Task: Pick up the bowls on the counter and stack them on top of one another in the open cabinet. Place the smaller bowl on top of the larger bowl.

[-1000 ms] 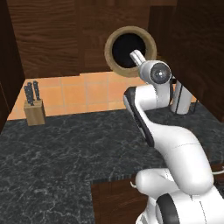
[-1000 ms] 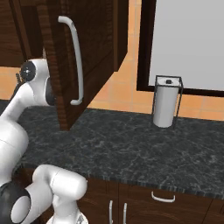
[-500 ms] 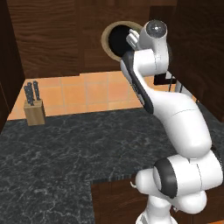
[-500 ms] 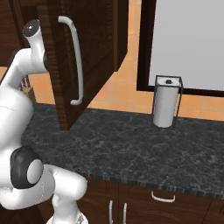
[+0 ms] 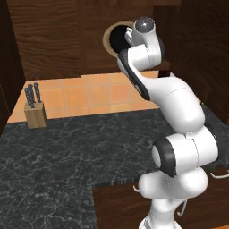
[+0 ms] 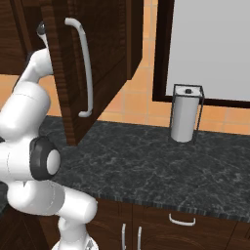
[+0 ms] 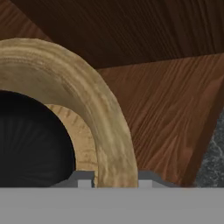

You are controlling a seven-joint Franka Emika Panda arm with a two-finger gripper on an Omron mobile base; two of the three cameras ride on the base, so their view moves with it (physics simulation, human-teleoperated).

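Cabinet (image 5: 53, 40) first: dark wood-grain wall unit, its door (image 6: 93, 58) swung open toward the right base camera. A second ago the arm (image 5: 174, 107) was bent low with its wrist beside the cabinet; since then it has straightened and risen, carrying the hand up to the cabinet opening. That reads as the placing stage, with the load nearly at its resting spot.

The larger bowl (image 7: 105, 118), thick tan rim, sits between the tips of the claw (image 7: 114, 177) in the hand view, so the claw looks closed on that rim. The smaller bowl (image 7: 30, 140) shows as a glossy black hollow inside the wooden one, seemingly already nested. From the left base view the wooden bowl (image 5: 108, 36) faces the camera, tipped on edge, against the cabinet's dark interior. Beyond the rim lies brown board, probably the cabinet shelf (image 7: 175, 113).

The counter (image 5: 67, 152), dark veined marble, carries a knife block (image 5: 35, 107) on the left and a paper towel holder (image 6: 185, 114) on the right, with orange tiled wall behind
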